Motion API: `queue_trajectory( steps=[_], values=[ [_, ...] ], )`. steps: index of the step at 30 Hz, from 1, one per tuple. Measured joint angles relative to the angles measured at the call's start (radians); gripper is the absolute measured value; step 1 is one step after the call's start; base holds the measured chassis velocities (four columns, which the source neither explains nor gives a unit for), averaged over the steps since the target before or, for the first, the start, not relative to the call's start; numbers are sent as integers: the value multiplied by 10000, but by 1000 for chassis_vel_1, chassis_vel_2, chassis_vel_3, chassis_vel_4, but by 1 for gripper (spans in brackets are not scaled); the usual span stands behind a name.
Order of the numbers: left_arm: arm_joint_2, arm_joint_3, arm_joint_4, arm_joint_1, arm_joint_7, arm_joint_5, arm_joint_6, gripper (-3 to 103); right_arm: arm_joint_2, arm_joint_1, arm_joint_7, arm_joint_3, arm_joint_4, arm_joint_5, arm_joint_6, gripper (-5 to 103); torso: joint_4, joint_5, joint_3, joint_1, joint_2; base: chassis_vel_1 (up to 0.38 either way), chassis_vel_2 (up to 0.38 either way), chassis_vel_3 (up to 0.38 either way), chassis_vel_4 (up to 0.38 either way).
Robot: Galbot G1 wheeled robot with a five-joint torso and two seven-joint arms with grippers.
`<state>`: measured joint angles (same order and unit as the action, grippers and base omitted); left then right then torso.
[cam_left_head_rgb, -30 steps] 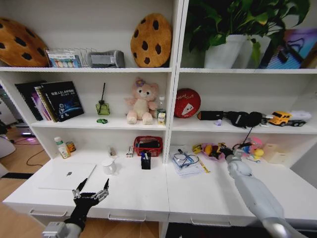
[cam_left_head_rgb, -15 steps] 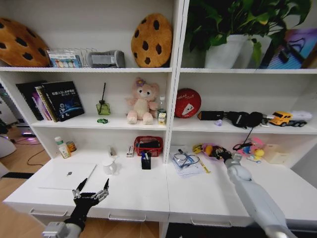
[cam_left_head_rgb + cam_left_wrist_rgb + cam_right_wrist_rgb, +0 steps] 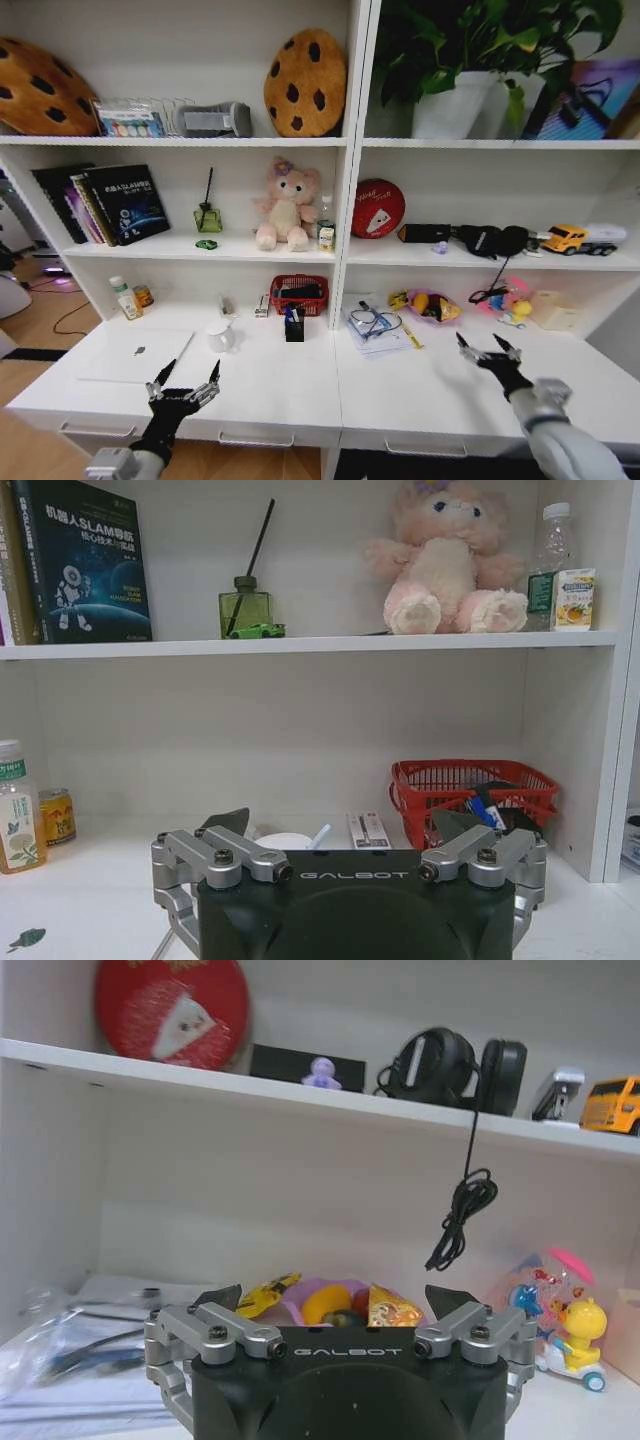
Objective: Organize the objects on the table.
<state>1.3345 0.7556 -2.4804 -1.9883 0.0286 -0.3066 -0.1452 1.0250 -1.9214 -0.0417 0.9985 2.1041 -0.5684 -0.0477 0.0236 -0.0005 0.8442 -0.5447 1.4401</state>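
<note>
The slim silver laptop (image 3: 135, 352) lies closed on the left of the white table (image 3: 420, 385). My left gripper (image 3: 188, 372) hovers open and holding nothing at the front edge, just right of the laptop, and is seen from behind in the left wrist view (image 3: 340, 825). The tiny green toy car (image 3: 206, 244) sits on the middle shelf beside a diffuser bottle (image 3: 246, 610). My right gripper (image 3: 480, 345) is open and holds nothing over the desk's right half, facing a pink bowl of wrapped snacks (image 3: 340, 1305). A small black cup (image 3: 294, 325) holds pens.
A red basket (image 3: 299, 293), a white mug (image 3: 220, 336) and a bottle and a yellow can stand along the back of the desk. Papers with a bagged cable lie at the centre. A duck toy (image 3: 515, 303) and a hanging headphone cable (image 3: 458, 1210) are at the right.
The right arm has pulled back from the pink bowl at the rear toward the desk's front right, and its gripper now shows open. The left arm has not moved.
</note>
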Motion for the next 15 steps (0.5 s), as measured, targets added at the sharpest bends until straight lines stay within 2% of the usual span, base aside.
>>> queue_trajectory(
  steps=[2, 3, 5, 10, 15],
  values=[
    [2, 0, 0, -1, 4, 0, 0, 100, 1138, -1165, -17, 37, 891, 942, -825, 100, 0, 2, 0, 1, 0, 0, 0, 0, 0],
    [2, 0, 0, -1, 4, 0, 0, 100, 1138, -1165, -17, 37, 891, 942, -825, 100, 0, 2, 0, 1, 0, 0, 0, 0, 0],
    [1, 0, 0, 0, 3, 0, 0, 100, 1996, -1710, -121, -255, 1359, 1700, -1244, 100, -3, 3, 1, 0, 0, 0, 0, 0, 0],
    [1, 0, 0, 0, 2, 0, 0, 100, 2665, -2412, -421, -702, 2091, 2204, -1412, 100, -3, 3, 2, -1, -2, 0, 0, 0, 0],
    [1, 0, 0, 0, 3, 0, 0, 100, 2871, -2704, -535, -938, 2385, 2557, -1466, 100, -3, 2, 3, -1, -2, 0, 0, 0, 0]
  ],
)
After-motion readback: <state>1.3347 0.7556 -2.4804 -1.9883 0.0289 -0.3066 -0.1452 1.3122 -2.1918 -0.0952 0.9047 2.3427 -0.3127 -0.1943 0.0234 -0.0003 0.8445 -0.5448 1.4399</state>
